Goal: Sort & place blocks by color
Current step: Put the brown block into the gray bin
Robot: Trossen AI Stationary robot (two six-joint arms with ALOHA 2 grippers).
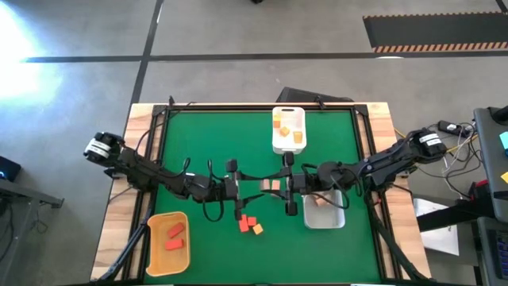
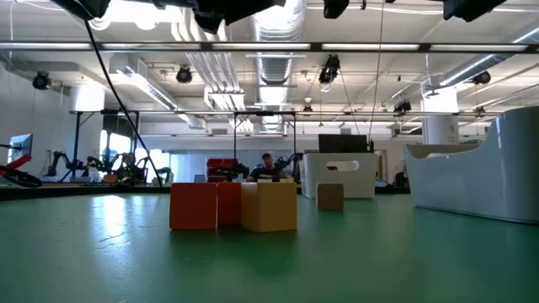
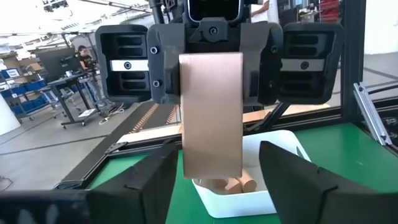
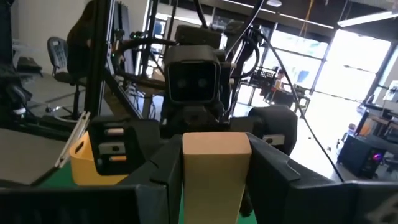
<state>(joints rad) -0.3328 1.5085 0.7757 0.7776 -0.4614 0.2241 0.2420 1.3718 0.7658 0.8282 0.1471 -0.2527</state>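
Note:
A pale tan bar block [image 3: 211, 115] stands upright in the air over the table's middle, between my two grippers, which face each other. My right gripper [image 4: 215, 186] comes from the right and is shut on it. My left gripper [image 3: 214, 183] comes from the left and is open, with a finger on either side of the bar's lower end. In the high view the bar [image 1: 275, 185] shows between the grippers. Two red blocks [image 1: 246, 223] and an orange one [image 1: 257, 229] lie on the mat nearer the near edge. My right gripper pinches the tan bar by its two narrow sides [image 4: 186, 180] between both fingers. The fingers come level from the table's right. The bar is lifted clear of the table and stands upright, its top end [image 4: 216, 144] about level with the fingers.
A yellow tray [image 1: 151, 250] with red blocks sits at the near left. A white tray [image 1: 278, 143] with orange blocks sits at the far middle. A clear tray [image 1: 337, 218] with tan pieces sits right of centre. In the low view, one tan block [image 2: 330, 196] stands on the mat.

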